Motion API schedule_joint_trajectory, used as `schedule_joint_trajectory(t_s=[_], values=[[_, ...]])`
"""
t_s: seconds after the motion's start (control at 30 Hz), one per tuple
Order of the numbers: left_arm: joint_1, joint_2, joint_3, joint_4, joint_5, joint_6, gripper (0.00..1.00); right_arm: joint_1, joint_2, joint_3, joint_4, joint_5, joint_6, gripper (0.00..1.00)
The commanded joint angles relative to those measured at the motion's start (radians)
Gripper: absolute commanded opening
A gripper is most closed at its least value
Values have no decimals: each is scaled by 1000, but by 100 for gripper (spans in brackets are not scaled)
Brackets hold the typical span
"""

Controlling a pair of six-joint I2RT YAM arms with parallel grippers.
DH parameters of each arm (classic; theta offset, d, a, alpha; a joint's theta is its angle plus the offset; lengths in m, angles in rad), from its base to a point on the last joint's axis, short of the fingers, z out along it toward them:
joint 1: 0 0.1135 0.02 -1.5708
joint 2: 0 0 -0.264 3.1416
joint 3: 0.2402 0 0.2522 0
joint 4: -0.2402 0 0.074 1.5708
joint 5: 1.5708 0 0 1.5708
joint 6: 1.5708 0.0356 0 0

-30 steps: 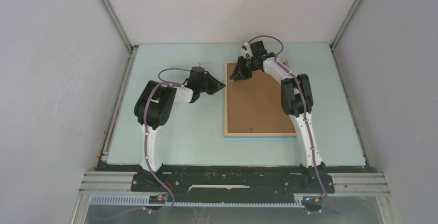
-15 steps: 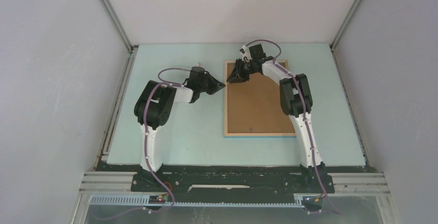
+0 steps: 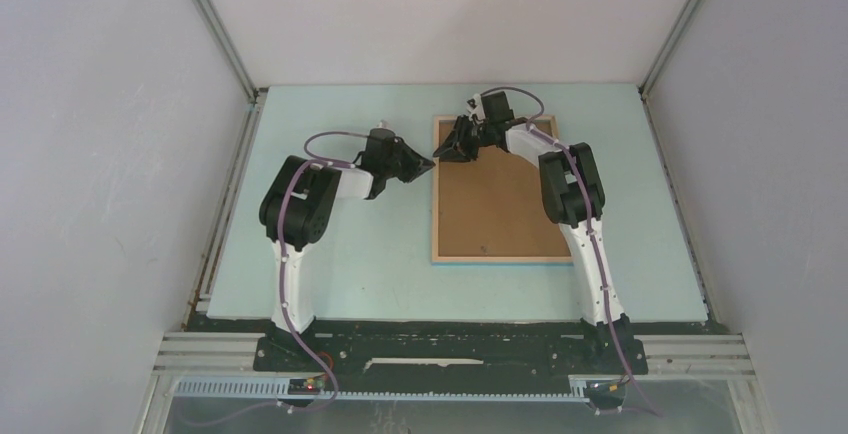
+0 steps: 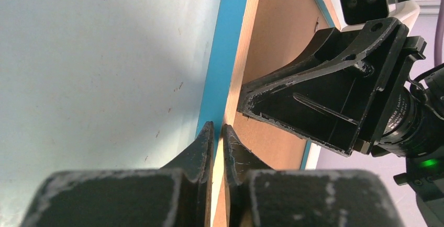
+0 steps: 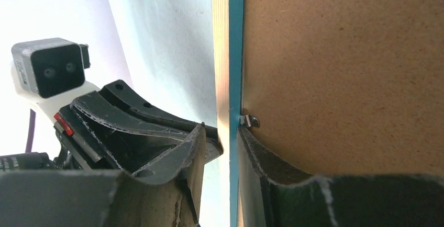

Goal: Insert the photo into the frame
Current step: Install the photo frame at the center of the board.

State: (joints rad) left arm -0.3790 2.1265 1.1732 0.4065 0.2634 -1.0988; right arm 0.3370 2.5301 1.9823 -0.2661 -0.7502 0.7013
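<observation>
- The left gripper has its 2 fingers drawn almost together. They are shut on nothing, their tips against the thin left rail of the frame, and its pale wood shows in the narrow slit between them.
- The right gripper has its 2 fingers parted by about the width of that same rail, which runs up between them.
- Its inner finger lies against the blue inner edge, just below a small metal tab. Its outer finger stands just beside the wooden side. I cannot tell whether this pair presses the rail or only straddles it.
- The tip of the left gripper meets the rail's outer side right next to the right gripper's outer finger, so both grippers work at 1 spot.
- From above, that spot is on the frame's left rail, near its far left corner.
- The frame lies back side up, with the brown backing board filling its opening. Light wood shows around the board, and a blue strip shows along the near edge.
- I cannot tell whether the left rail rests on the table or is raised off it.
- The frame sits right of the table's centre. The left arm reaches to it from the left, and the right arm bends over its far end.
</observation>
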Motion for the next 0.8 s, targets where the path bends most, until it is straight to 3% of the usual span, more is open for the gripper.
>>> schedule_joint_trajectory(t_s=[0.0, 0.17, 0.33, 0.43, 0.6, 0.77], values=[[-3, -7, -6, 19, -15, 20, 10, 17, 10, -28, 170, 68, 79, 38], [-3, -80, -19, -40, -76, 105, 25, -2, -112, -63, 185, 4, 2, 46], [-4, -154, -14, -136, -157, 213, 33, -20, -286, -210, 140, 144, -155, 58], [-3, -154, -13, -150, -163, 219, 34, -28, -275, -211, 92, 194, -152, 58], [-9, -111, 5, -126, -125, 186, 33, -11, -212, -234, 140, 187, -27, 50], [-14, -99, 9, -117, -115, 172, 33, 17, -172, -243, 185, 212, 50, 49]])
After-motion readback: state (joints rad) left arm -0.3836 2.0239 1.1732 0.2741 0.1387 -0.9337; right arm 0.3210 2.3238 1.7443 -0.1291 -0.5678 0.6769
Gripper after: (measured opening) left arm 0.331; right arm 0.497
